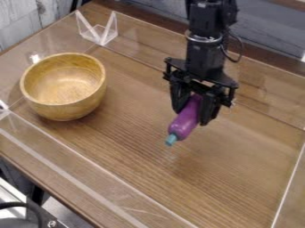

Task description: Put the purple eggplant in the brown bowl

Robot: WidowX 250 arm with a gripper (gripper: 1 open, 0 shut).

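Note:
The purple eggplant [186,121] hangs tilted, its teal stem tip pointing down-left just above the wooden table. My black gripper [194,105] comes down from above and is shut on the eggplant's upper end. The brown bowl [63,85] stands on the table at the left, empty, well apart from the gripper and the eggplant.
A clear plastic stand [98,27] sits at the back left. A low transparent wall [71,165] runs around the table surface. The table's front edge drops off at the lower left.

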